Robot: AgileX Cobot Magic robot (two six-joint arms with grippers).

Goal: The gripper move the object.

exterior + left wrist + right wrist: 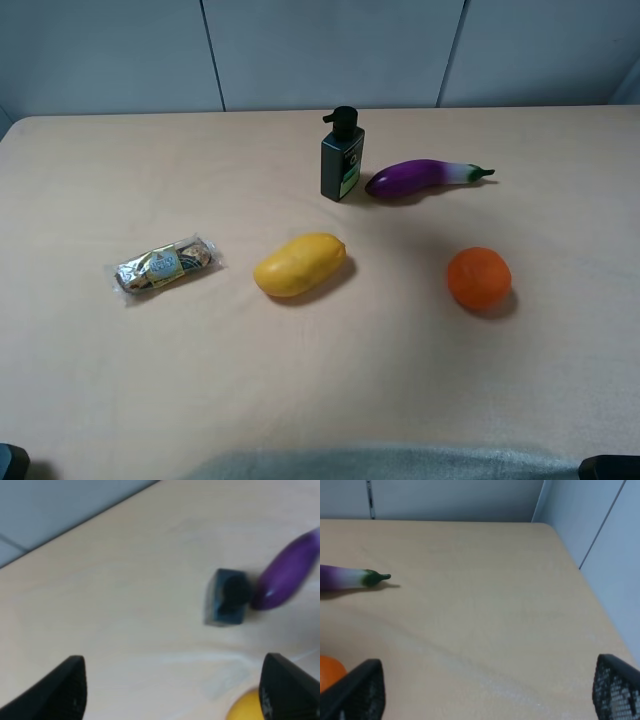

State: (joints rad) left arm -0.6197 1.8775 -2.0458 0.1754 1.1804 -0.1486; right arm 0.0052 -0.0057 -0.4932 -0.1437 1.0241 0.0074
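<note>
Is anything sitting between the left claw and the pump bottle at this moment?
Nothing visible blocks it. In the left wrist view, bare table lies between the open left claw and the pump bottle. The eggplant sits beside the bottle, and the yellow fruit lies off the direct line.

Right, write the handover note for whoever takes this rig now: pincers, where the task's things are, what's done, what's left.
Left pincer: open, empty, hovering short of the pump bottle.
Right pincer: open, empty, over bare table near the right edge.
Pump bottle: upright at the back of the table, just left of the eggplant; whether they touch is unclear.
Also out: mango in the middle, orange to its right, foil chocolate pack to its left.
Done: nothing grasped so far.
Left: close the left pincer on the bottle and move it, probably without nudging the eggplant.
</note>
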